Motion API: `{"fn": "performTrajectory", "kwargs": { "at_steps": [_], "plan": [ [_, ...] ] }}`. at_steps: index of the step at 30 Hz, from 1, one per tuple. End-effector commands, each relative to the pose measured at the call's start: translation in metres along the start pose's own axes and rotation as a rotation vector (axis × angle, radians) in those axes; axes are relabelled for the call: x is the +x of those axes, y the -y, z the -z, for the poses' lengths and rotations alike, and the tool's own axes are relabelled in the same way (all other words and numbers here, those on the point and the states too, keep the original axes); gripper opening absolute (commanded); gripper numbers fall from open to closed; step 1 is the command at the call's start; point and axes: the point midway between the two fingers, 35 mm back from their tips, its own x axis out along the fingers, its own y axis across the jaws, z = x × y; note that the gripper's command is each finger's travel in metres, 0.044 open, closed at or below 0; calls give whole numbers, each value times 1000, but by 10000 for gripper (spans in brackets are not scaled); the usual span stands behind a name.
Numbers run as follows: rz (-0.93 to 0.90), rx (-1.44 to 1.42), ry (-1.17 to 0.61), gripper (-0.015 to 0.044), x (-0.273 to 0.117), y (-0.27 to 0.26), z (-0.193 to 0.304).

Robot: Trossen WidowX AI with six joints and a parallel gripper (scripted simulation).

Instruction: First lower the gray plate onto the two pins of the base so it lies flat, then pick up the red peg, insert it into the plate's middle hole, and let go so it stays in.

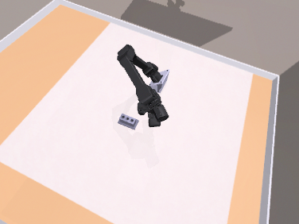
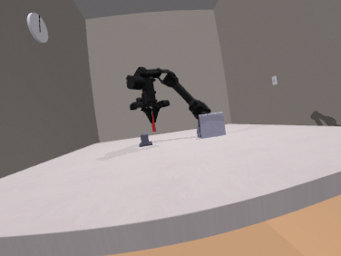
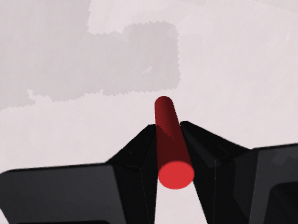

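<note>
My gripper (image 2: 153, 117) (image 3: 168, 130) is shut on the red peg (image 2: 153, 125) (image 3: 172, 150). The peg hangs between the fingertips above the table, tilted slightly in the exterior view. In the top view the arm hides the peg and fingertips. The gray plate (image 1: 125, 117) appears to lie level on the gray base (image 1: 126, 125) (image 2: 145, 144), with three dark round spots in a row on top. I cannot tell pins from holes at this size. The gripper is beside and above the base, to its right in the top and exterior views. The base is outside the wrist view.
The arm's pale gray wedge-shaped mount (image 1: 163, 80) (image 2: 213, 125) stands on the white table surface (image 1: 79, 139) (image 2: 159, 182), behind and to the right of the base. A raised pale rim (image 1: 159, 38) runs around the table's edge.
</note>
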Motion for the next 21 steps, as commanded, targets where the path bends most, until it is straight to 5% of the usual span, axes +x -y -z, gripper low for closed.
{"fn": "performTrajectory", "kwargs": {
  "at_steps": [1, 21],
  "plan": [
    [-13, 4, 0, 0, -4, -3, -12],
    [-15, 10, 4, 0, -6, -3, -73]
  ]
}}
